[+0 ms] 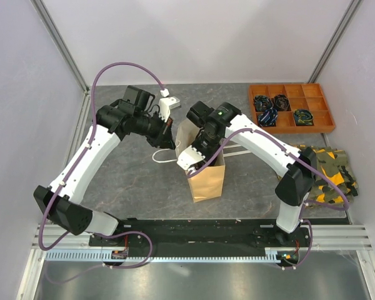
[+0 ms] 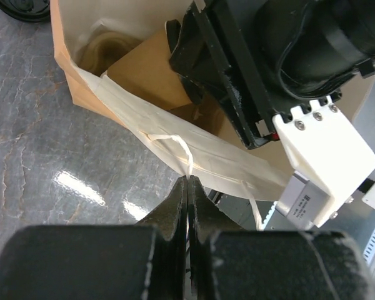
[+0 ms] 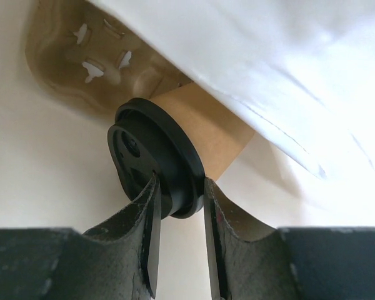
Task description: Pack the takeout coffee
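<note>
Right gripper (image 3: 180, 182) clamped across the rim of a round black plastic lid (image 3: 151, 153), which sits on a small tan kraft-paper cup (image 3: 203, 132). The cup is inside the tall tan paper bag (image 1: 207, 180), just beside the brown moulded-pulp carrier (image 3: 81, 62); can't tell if they touch. Left gripper (image 2: 187, 182) fully closed, pinching the bag's white twisted-paper handle (image 2: 182, 149) at the rim. Bag stands upright on the grey table (image 1: 131, 181), between the arms.
</note>
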